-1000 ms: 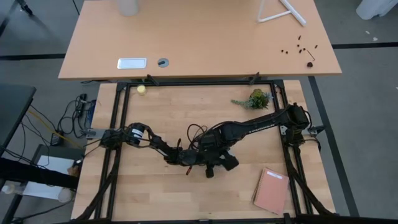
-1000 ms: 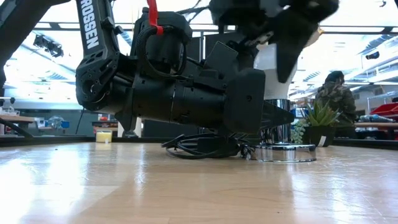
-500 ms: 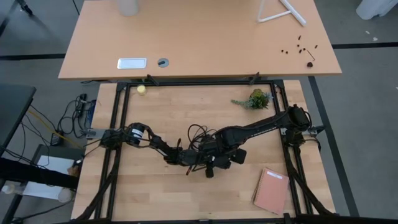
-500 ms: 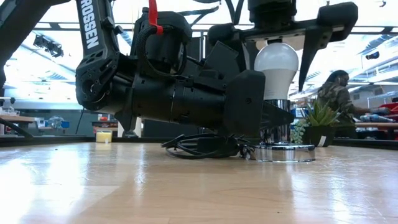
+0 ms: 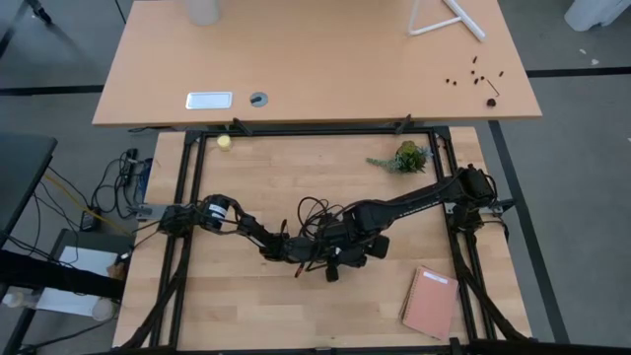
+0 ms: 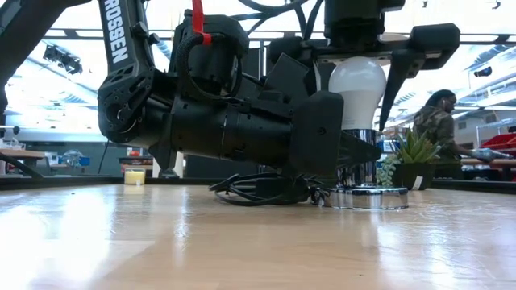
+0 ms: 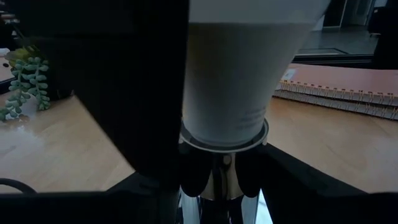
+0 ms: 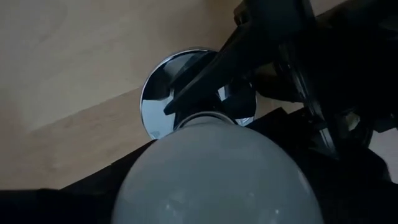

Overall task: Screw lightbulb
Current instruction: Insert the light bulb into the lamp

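Note:
The white frosted lightbulb point(image 6: 359, 80) stands upright in a chrome socket point(image 6: 359, 165) with a round silver base disc point(image 6: 372, 198) on the wooden table. It also shows in the right wrist view point(image 8: 221, 177) and the left wrist view point(image 7: 230, 81). My right gripper point(image 6: 356, 101) hangs over the bulb, pointing down and open. One finger point(image 6: 397, 76) stands on each side of the bulb, apart from it. My left gripper point(image 6: 355, 151) lies low and level from the table's left, shut on the socket below the bulb. My left gripper pinches the socket's chrome stem point(image 7: 221, 180) between its two fingers, just below the collar under the bulb. The fingers come level from the table's left, across the upright stem. The socket stands upright with its base disc on the table.
The socket's black cord point(image 5: 311, 212) lies coiled behind the grippers. A small green plant point(image 5: 404, 158) stands at the far right, a pink notebook point(image 5: 431, 301) lies at the near right, and a small yellow thing point(image 5: 224, 141) sits at the far left. A person point(image 6: 435, 121) is in the room behind.
My right gripper has stayed open, and has turned about its upright axis above the bulb. The bulb stays upright in the socket.

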